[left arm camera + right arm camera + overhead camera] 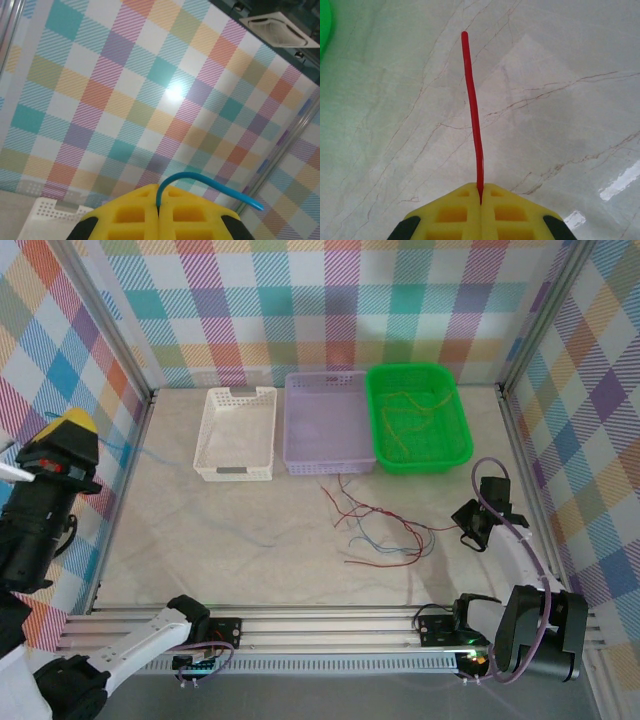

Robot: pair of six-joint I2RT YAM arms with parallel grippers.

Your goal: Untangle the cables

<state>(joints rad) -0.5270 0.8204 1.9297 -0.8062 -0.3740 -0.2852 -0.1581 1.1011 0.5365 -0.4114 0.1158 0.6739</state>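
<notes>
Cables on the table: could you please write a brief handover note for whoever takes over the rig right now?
Left gripper: shut on a blue cable, raised near the left wall.
Right gripper: shut on a red cable, low over the table.
Things: a tangle of red and blue cables lies in front of the lilac basket; yellow-olive cables lie in the green basket.
Done: the yellow-olive ones appear sorted.
Left: pull the red and blue ones apart.
</notes>
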